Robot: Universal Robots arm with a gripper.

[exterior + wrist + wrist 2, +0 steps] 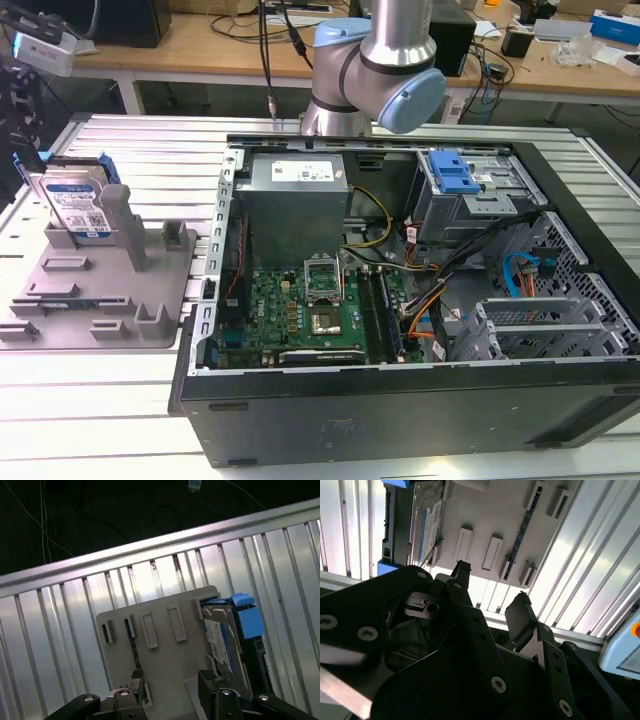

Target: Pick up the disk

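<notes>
Disk (pixel 226 636) standing in grey holder (pixel 162 652), spread claw (pixel 170 680) nearby, not touching

surface: ribbed metal table (pixel 80 400) | on it: grey holder plate (pixel 60 300), open computer case (pixel 400 420)

The silver-grey rectangular hard disk (pixel 72 205) stands on edge in the far corner of the grey plastic fixture plate (pixel 165 290). The plate lies on the ribbed metal tabletop (pixel 90 400), with the open black computer case (pixel 400 430) just beside it on the exterior view's right. My fingers (pixel 517 612) hang over the plate, apart from the disk.
</notes>
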